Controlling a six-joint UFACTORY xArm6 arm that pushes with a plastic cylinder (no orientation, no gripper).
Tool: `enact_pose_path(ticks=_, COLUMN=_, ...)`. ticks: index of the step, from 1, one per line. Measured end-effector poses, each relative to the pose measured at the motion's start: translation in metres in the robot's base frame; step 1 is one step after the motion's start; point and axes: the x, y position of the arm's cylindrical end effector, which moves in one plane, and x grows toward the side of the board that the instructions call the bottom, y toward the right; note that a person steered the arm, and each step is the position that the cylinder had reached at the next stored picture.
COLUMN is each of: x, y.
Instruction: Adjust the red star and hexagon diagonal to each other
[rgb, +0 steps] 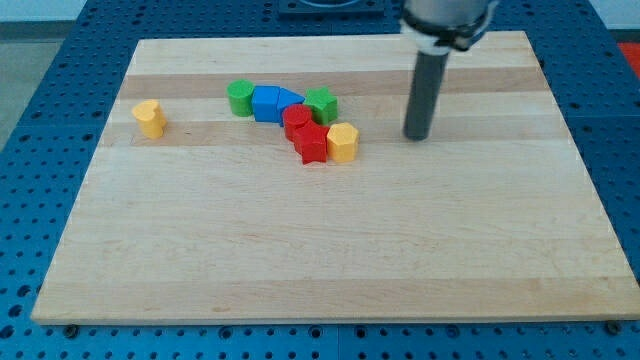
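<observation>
A red star (312, 144) lies near the board's upper middle. A yellow hexagon (342, 143) touches its right side. A second red block (296, 120) sits just above and left of the star, touching it. My tip (416, 136) stands on the board to the right of the yellow hexagon, with a clear gap between them. The rod rises from it toward the view's top.
A green block (240, 97), a blue block (266, 103), a second blue block (289, 98) and a green star (321, 104) form a row above the red blocks. A yellow block (150, 118) lies alone at the left. The wooden board (330, 250) rests on a blue perforated table.
</observation>
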Motion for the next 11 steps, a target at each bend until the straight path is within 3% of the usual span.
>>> enact_pose_path(ticks=3, x=-0.011, y=-0.010)
enact_pose_path(ticks=6, x=0.002, y=-0.101)
enact_pose_path(ticks=7, x=0.003, y=-0.095)
enact_pose_path(ticks=9, x=0.024, y=-0.078)
enact_pose_path(ticks=11, x=0.091, y=-0.074)
